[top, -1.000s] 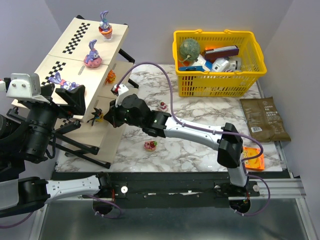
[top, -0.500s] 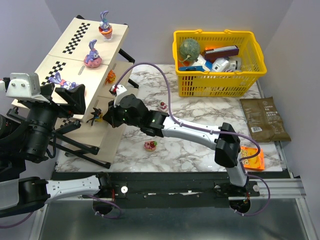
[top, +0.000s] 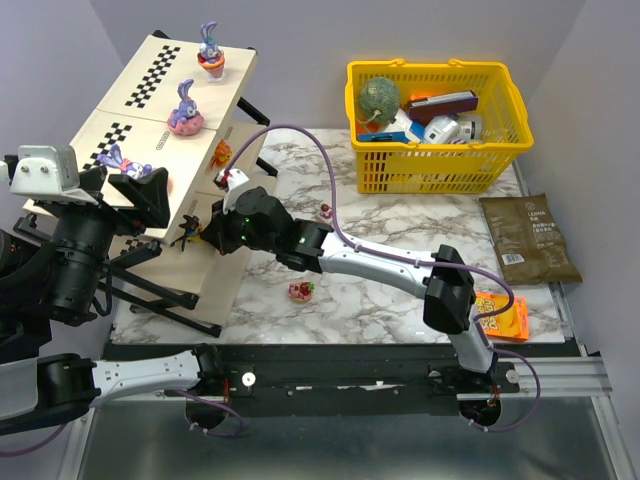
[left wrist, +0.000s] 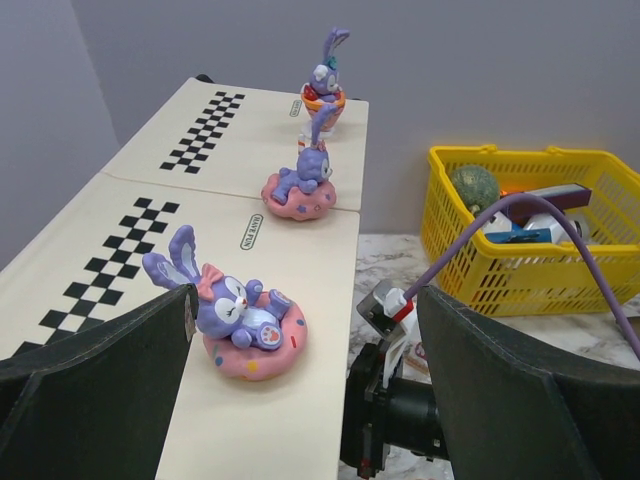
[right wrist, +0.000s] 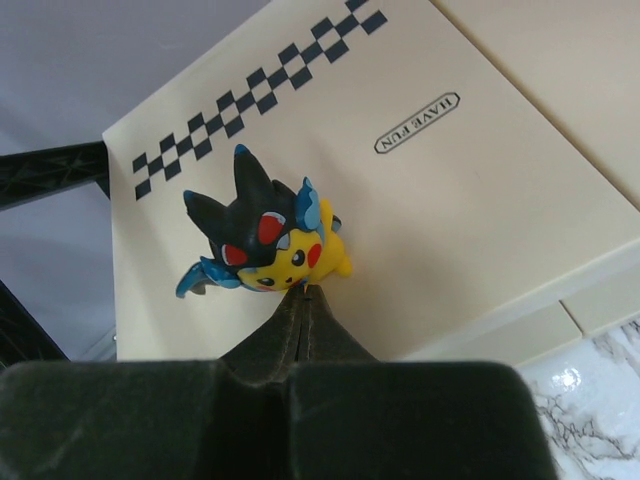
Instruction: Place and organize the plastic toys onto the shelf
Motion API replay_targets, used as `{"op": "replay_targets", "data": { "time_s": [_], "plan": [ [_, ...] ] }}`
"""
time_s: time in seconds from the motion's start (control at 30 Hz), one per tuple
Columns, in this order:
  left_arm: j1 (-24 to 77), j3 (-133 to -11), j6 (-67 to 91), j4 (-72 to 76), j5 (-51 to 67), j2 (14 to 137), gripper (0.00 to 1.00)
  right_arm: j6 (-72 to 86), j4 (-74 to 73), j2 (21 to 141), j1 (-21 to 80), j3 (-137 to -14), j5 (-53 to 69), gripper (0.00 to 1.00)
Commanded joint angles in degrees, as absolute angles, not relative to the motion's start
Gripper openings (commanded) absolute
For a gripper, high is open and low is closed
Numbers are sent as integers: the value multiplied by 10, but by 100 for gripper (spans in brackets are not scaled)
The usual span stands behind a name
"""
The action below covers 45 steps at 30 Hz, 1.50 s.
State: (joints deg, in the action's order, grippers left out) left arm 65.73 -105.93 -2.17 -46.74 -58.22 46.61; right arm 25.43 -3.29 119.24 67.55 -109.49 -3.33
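The shelf (top: 150, 135) slants at the left. On it sit a purple rabbit in a cup (top: 208, 45), a rabbit on a pink doughnut (top: 185, 108) and a second doughnut rabbit (top: 130, 165). My left gripper (top: 125, 180) is open, its fingers either side of that second rabbit (left wrist: 245, 325) without touching it. An orange toy (top: 223, 152) and a black-and-yellow figurine (top: 190, 232) rest on lower tiers. My right gripper (right wrist: 305, 290) is shut, its tips touching the underside of the figurine (right wrist: 265, 240). A red-pink toy (top: 300, 291) and a small toy (top: 326, 211) lie on the marble table.
A yellow basket (top: 435, 170) with a green ball and boxes stands at the back right. A brown packet (top: 528, 238) and an orange snack packet (top: 505, 318) lie at the right edge. The right arm (left wrist: 410, 420) reaches across beside the shelf.
The right gripper has edged a little left toward the shelf and the black-and-yellow figurine. The left arm and the other toys have not moved.
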Motion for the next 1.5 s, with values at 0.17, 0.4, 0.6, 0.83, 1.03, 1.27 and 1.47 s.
{"op": "replay_targets", "data": {
  "time_s": [0.17,0.4,0.6,0.83,1.03,1.27,1.47],
  "plan": [
    [656,-1054,-28,-456,-598,465,99,254,-49,1220,681,-1133,-23,1],
    [657,-1051,-31,-454,-599,467,99,257,-51,1227,686,-1133,-17,1],
    [657,-1049,-30,-454,-599,467,99,256,-54,1235,691,-1142,-13,1],
    [657,-1051,-30,-454,-597,468,99,255,-53,1219,692,-1131,-15,1],
    [657,-1053,-30,-453,-592,473,99,243,-47,1160,692,-1091,-34,4],
    [657,-1053,-18,-461,-573,476,99,233,-54,1048,692,-1009,-110,36],
    [657,-1046,-3,-476,-544,474,99,281,-105,939,658,-860,-178,70]
  ]
}}
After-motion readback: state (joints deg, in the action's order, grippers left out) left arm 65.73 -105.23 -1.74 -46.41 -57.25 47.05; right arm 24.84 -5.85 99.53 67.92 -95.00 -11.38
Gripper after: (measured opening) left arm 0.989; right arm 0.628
